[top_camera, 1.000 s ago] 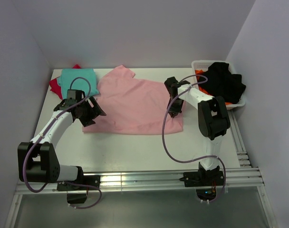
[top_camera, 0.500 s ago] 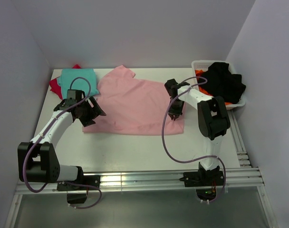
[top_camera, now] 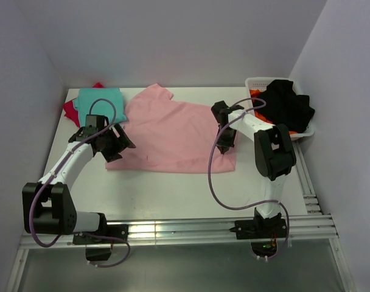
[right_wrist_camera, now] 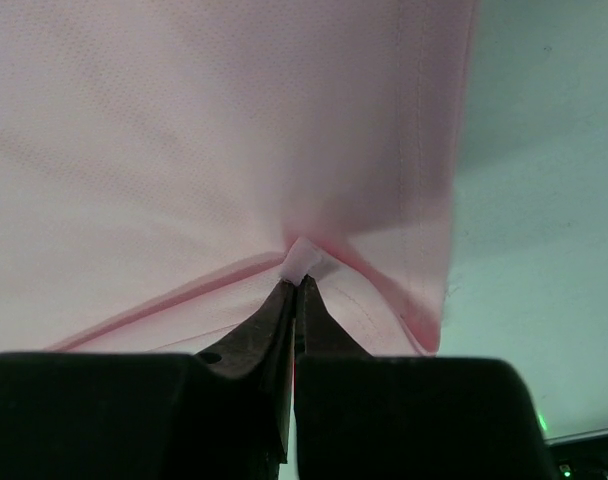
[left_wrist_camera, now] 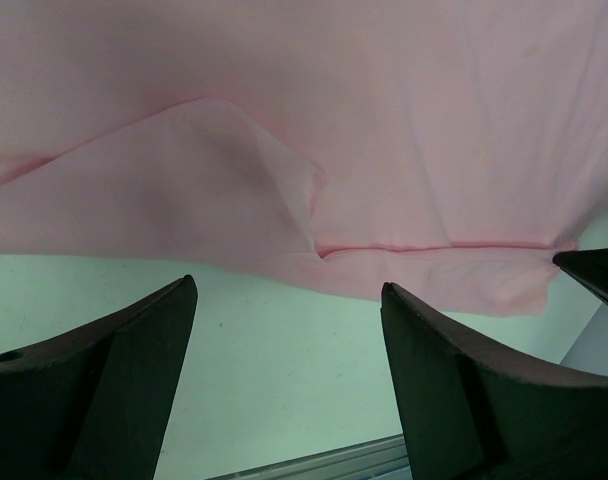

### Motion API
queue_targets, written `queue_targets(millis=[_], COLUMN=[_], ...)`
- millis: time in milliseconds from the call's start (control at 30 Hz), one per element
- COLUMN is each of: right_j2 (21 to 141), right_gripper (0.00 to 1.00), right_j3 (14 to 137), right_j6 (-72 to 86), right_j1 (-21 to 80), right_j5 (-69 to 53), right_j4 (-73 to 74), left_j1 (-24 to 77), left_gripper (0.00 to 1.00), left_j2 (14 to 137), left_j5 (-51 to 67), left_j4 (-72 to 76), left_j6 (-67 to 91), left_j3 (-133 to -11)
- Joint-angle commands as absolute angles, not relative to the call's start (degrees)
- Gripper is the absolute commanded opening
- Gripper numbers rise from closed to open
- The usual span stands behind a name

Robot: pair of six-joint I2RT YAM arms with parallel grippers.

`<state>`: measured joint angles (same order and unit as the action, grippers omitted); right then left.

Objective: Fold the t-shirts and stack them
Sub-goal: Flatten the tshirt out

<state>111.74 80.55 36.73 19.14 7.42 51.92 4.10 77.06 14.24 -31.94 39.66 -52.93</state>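
Observation:
The light pink t-shirt (top_camera: pixel 170 131) lies spread on the white table, partly folded. My right gripper (top_camera: pixel 224 145) is shut on a pinch of its cloth near the right hem; the right wrist view shows the pink t-shirt (right_wrist_camera: pixel 214 130) puckered at the shut tips (right_wrist_camera: pixel 296 285). My left gripper (top_camera: pixel 119 146) is open and empty at the shirt's left lower edge; in the left wrist view the pink shirt's hem (left_wrist_camera: pixel 414 250) lies just beyond the spread fingers (left_wrist_camera: pixel 454 390). A folded teal t-shirt (top_camera: pixel 98 99) lies on a red/magenta one (top_camera: pixel 70 109) at the back left.
A white basket (top_camera: pixel 253 83) holding black cloth (top_camera: pixel 288 103) and something orange stands at the back right. Metal rails (top_camera: pixel 191 228) run along the near table edge. Grey walls close in on the left, back and right.
My right gripper has moved slightly toward the near edge with the pink cloth pinched, bunching the shirt's right hem. The left arm has barely moved.

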Motion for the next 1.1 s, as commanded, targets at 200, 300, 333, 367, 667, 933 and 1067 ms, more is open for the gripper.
queue_targets(millis=[200,300,333,367,667,933,1067], right_j2=[100.1,96.9,96.0,94.2,84.4,82.2,81.2], right_gripper=[0.00,0.00,0.00,0.00,0.00,0.45,0.59], right_j3=[78.2,74.4,73.2,70.7,50.7,40.0,40.0], right_j6=[36.5,37.2,37.4,37.7,44.7,47.5,47.3], right_j1=[21.3,22.4,22.8,23.6,31.5,34.9,35.5], right_j5=[6.9,6.2,5.5,5.0,2.3,2.7,3.5], right_j4=[57.1,57.2,57.1,57.0,52.6,49.3,49.8], left_j1=[3.9,3.9,3.8,3.9,3.9,3.9,3.8], left_gripper=[0.80,0.80,0.80,0.80,0.80,0.80,0.80], left_j2=[76.6,77.0,77.1,77.1,78.0,78.5,78.6], left_j5=[14.7,14.8,14.7,14.7,14.6,14.2,13.5], left_j4=[-30.3,-30.1,-30.1,-29.9,-29.1,-29.4,-30.1], left_j6=[39.5,39.6,39.7,39.7,40.3,40.7,40.8], left_j3=[-53.8,-53.8,-53.9,-53.9,-53.5,-53.7,-54.1])
